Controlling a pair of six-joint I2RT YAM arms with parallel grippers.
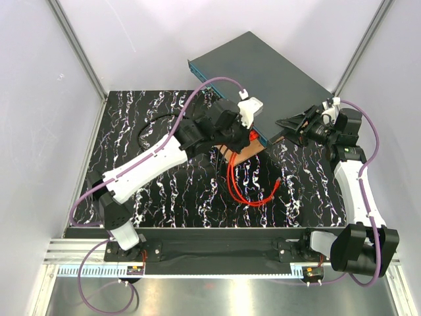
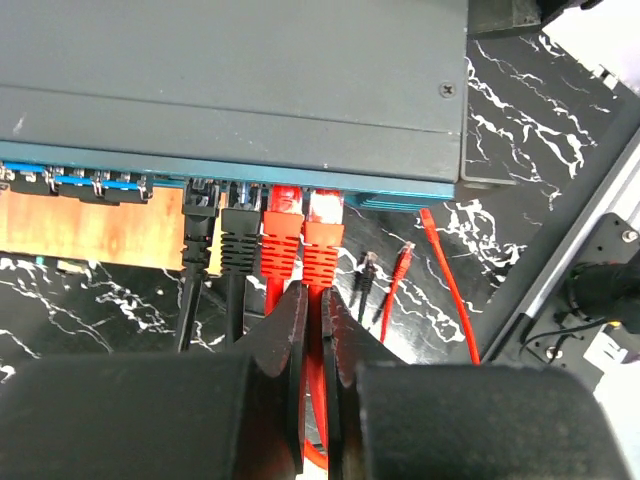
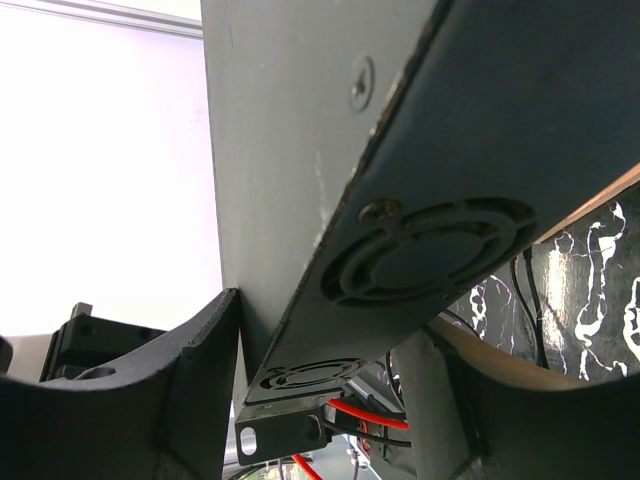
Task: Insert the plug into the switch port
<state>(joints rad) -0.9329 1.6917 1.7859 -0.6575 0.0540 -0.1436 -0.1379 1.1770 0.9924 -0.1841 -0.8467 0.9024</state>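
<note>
Jaws of left gripper (image 2: pixel 313 300) pinch red cable (image 2: pixel 313 455) behind the plug (image 2: pixel 323 245), whose tip seems hidden in the switch port (image 2: pixel 325 200).

Neighbouring plugs (image 2: pixel 240 245) packed tight along switch (image 2: pixel 250 80) front, tabletop (image 1: pixel 131 118) open

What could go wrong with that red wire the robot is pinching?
The left gripper pinches the red cable just behind the plug, so pushing might buckle the cable instead of seating the plug. The neighbouring red plug sits right beside it, so the fingers could knock it.
</note>
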